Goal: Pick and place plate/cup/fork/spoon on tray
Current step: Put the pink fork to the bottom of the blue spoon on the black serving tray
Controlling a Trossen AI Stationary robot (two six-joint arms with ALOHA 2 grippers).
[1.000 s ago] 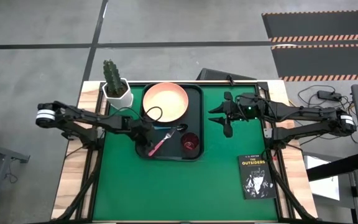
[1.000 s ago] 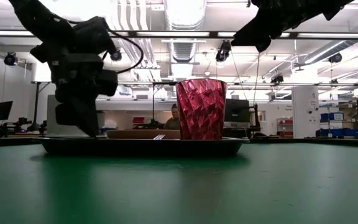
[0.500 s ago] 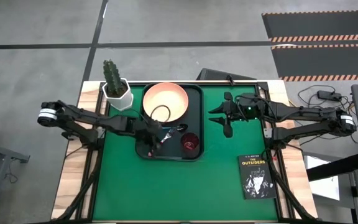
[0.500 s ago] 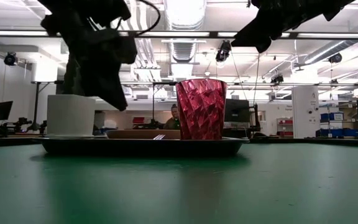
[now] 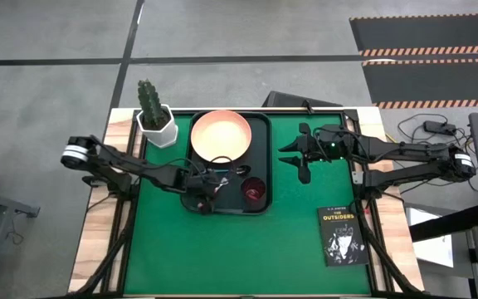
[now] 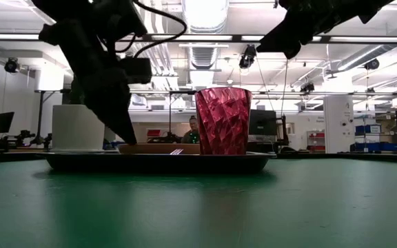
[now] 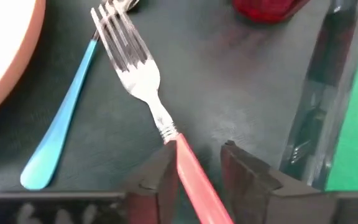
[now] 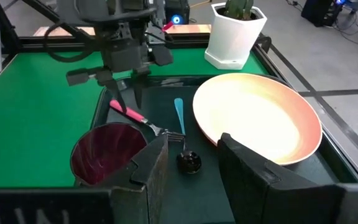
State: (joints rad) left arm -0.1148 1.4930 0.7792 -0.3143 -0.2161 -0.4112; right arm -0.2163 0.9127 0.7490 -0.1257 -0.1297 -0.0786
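The left gripper (image 7: pixel 194 171) sits low over the dark tray (image 5: pixel 260 124), fingers spread either side of the pink-handled fork (image 7: pixel 143 87) without pinching it. The fork lies on the tray floor beside the blue-handled spoon (image 7: pixel 61 124), at six o'clock from the salmon plate (image 5: pixel 220 135) and nine o'clock from the maroon cup (image 5: pixel 254 190). The right gripper (image 5: pixel 302 153) waits open at three o'clock of the tray.

Floor (image 5: pixel 48 100): grey concrete w/ dark seam lines.
Mat (image 5: pixel 426 50): black, orange-striped edges, far right corner.
Ceiling (image 6: pixel 205 41): exposed ducts, bright strip lights.
Tabletop (image 5: pixel 289 241): green cover, wooden edge.
Backdrop: monitors, white plant pot.
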